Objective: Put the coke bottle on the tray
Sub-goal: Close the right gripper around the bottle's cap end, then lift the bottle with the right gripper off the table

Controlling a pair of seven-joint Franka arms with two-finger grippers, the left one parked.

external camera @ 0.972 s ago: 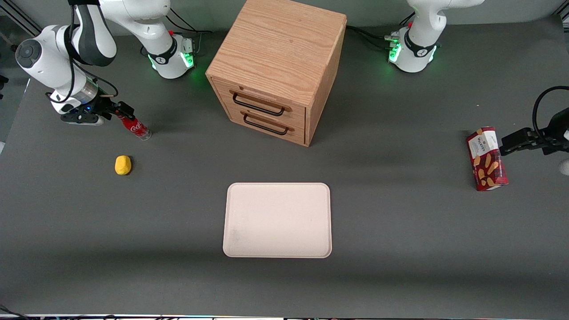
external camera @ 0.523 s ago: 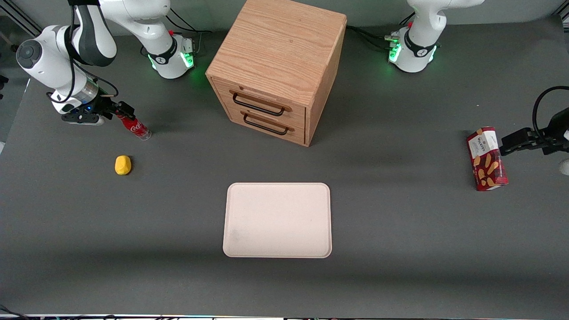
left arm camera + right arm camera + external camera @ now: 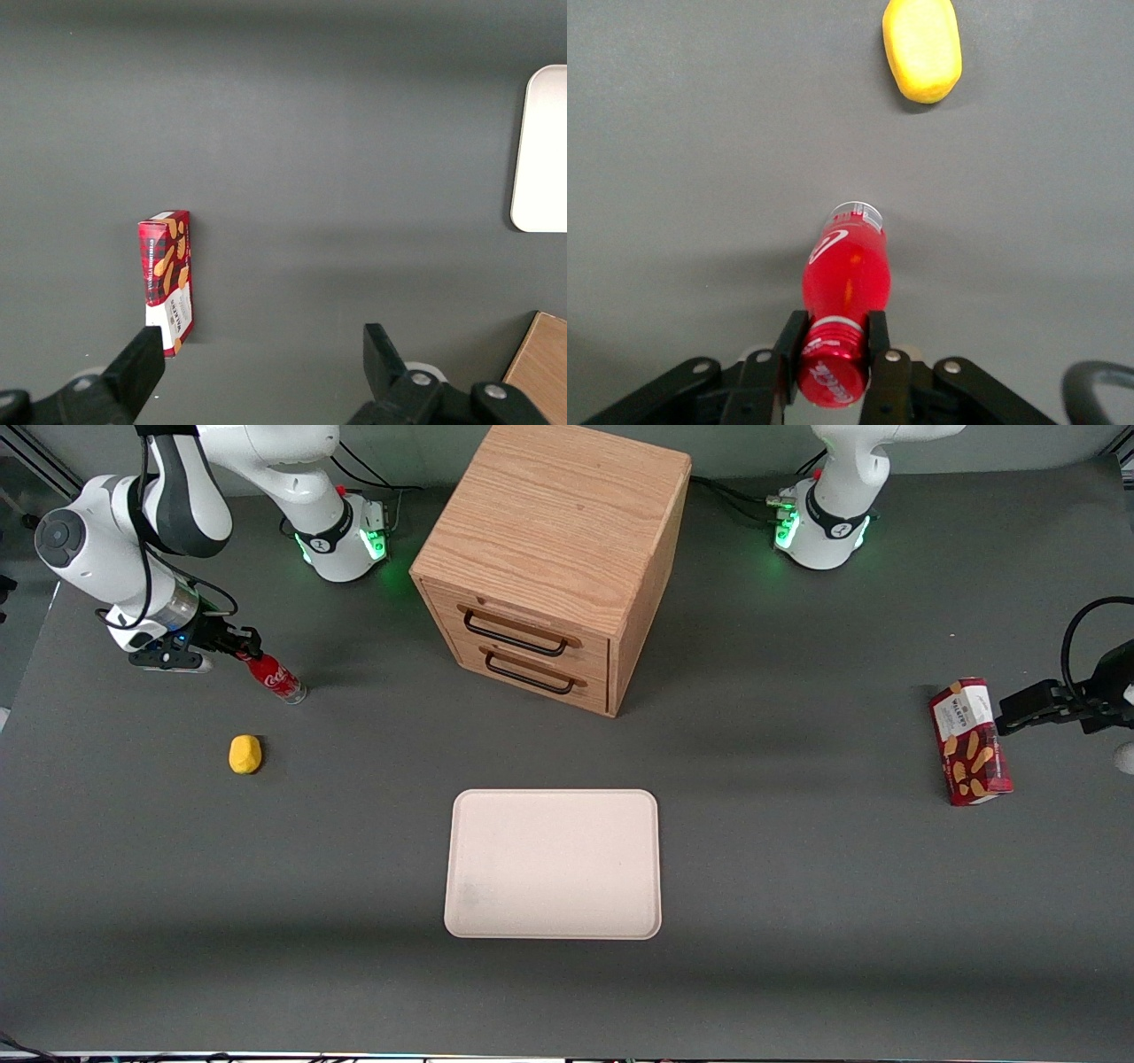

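The coke bottle (image 3: 276,678) is small and red with a red cap and stands tilted on the table toward the working arm's end. My right gripper (image 3: 244,651) is shut on its cap; in the right wrist view the two fingers clamp the cap (image 3: 833,367) from both sides, with the bottle's body (image 3: 846,270) reaching down to the table. The pale cream-pink tray (image 3: 554,864) lies flat near the table's middle, nearer the front camera than the cabinet, and holds nothing.
A yellow lemon-like object (image 3: 245,754) lies nearer the front camera than the bottle. A wooden two-drawer cabinet (image 3: 554,558) stands farther from the camera than the tray. A red snack box (image 3: 970,741) lies toward the parked arm's end.
My gripper and the bottle's cap have barely moved; the bottle stands tilted about as before, its base about where it was.
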